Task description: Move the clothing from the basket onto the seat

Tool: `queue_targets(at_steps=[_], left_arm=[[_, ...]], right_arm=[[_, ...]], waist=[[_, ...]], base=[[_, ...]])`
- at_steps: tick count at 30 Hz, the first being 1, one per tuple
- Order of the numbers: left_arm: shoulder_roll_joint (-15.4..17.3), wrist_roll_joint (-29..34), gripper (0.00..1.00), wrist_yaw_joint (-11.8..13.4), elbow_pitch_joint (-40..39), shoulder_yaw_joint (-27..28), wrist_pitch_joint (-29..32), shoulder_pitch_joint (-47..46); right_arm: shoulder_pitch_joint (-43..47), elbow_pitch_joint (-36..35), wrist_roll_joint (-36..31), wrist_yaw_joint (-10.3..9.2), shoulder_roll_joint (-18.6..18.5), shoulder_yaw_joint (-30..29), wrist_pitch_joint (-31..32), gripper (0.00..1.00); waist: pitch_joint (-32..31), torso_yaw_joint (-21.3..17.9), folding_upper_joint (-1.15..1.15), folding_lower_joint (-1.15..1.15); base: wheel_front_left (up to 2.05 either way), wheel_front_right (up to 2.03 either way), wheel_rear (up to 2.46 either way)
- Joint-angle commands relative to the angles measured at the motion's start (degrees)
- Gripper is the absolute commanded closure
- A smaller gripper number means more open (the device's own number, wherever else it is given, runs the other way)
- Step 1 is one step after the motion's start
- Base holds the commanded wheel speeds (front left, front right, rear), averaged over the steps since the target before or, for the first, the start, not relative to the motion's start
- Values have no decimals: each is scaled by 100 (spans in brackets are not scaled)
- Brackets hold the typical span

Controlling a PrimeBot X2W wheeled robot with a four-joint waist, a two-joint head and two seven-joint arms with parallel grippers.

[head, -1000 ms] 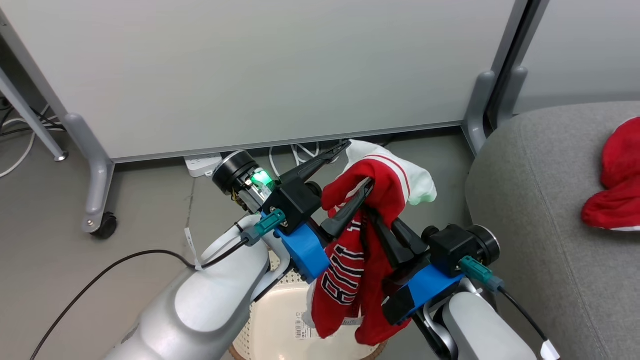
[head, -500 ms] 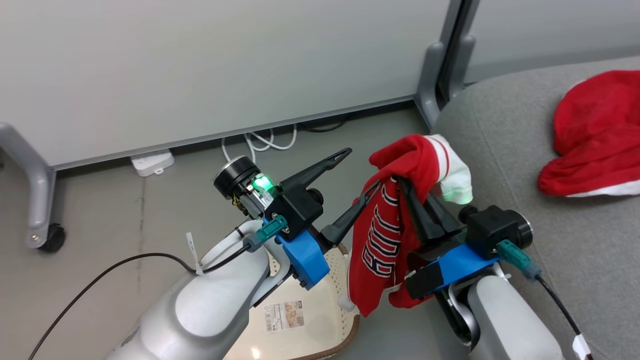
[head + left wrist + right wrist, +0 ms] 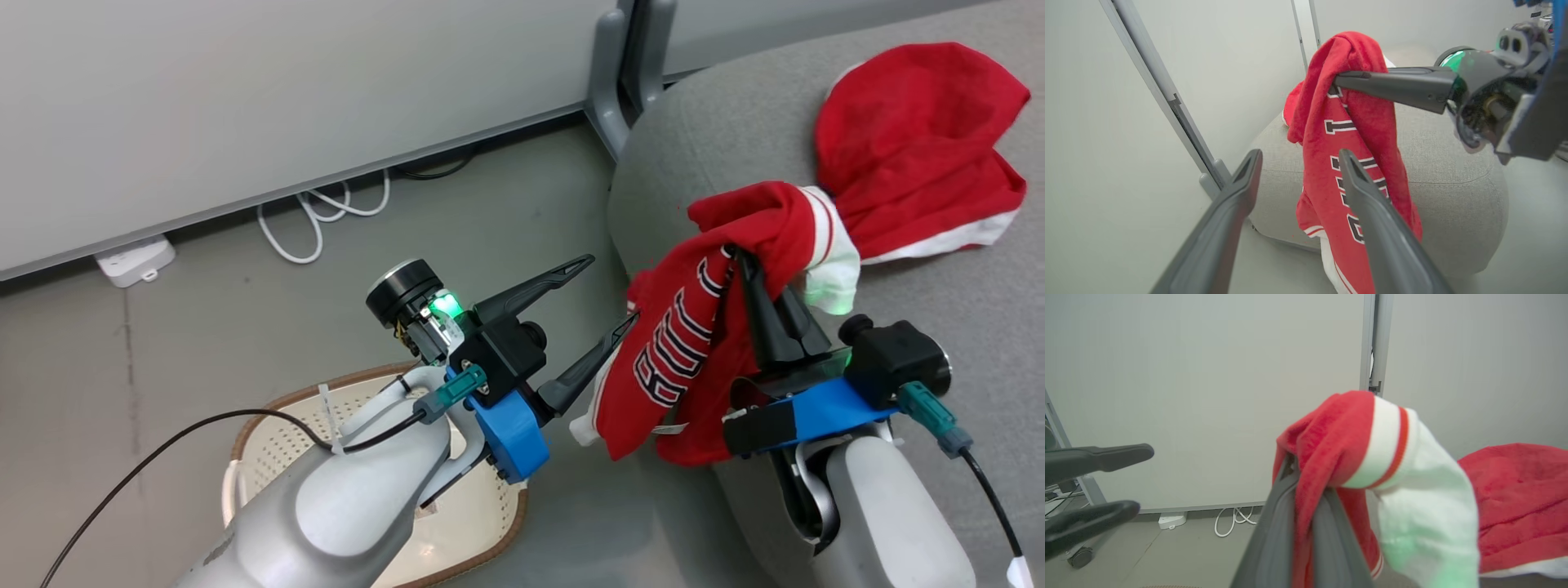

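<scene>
My right gripper (image 3: 735, 251) is shut on the red lettered clothing (image 3: 678, 351), which hangs from its fingertips at the left edge of the grey seat (image 3: 963, 310). The white-trimmed cuff drapes over the fingers (image 3: 1327, 539). A plain red garment (image 3: 906, 147) lies on the seat behind it. My left gripper (image 3: 612, 290) is open, just left of the hanging cloth and holding nothing. The cream basket (image 3: 245, 425) stands on the floor under my left forearm. In the left wrist view the clothing (image 3: 1355, 122) hangs beyond my open fingers (image 3: 1241, 192), in front of the seat (image 3: 1453, 171).
A pale grey partition panel (image 3: 286, 98) runs along the back, its post (image 3: 612, 73) close to the seat's corner. A white power strip (image 3: 131, 260) and looped white cables (image 3: 326, 212) lie on the floor at its foot.
The head camera has swung right. My right gripper has carried the lettered clothing from above the basket to the seat's edge. The left finger that was in the cloth now stands beside it.
</scene>
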Motion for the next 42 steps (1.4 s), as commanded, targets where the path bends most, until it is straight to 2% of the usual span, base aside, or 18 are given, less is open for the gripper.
queue_targets(at_steps=[1, 12, 21, 29, 35, 42], left_arm=[[8, 7, 0, -7, -19, 4, -16, -58], [-33, -36, 0, -18, -24, -237, -12, -124], [-60, -68, 0, -22, -19, -304, -14, -187], [19, -47, 0, 50, -197, -233, -7, -376], [251, 36, 0, 58, -454, -163, 121, -656], [570, 153, 0, 44, -808, -130, 281, -1010]], right_arm=[[67, -64, -26, -4, -3, -37, -4, 100], [386, -333, -72, -4, 30, -524, -4, 100], [462, -406, -97, -4, 57, -633, -4, 100], [-253, -617, -178, -4, 9, -777, -5, 100], [-1386, -1019, -236, -4, -379, -1152, -4, 100], [-2783, -1259, -161, -4, -1258, -1982, -4, 100]], waist=[[86, -124, 0, 0], [353, -573, 0, 0], [453, -621, 0, 0], [838, -531, 0, 0], [1574, -442, 0, 0], [2448, -355, 0, 0]], base=[[0, 0, 0], [0, 0, 0], [0, 0, 0], [0, 0, 0], [0, 0, 0], [0, 0, 0]])
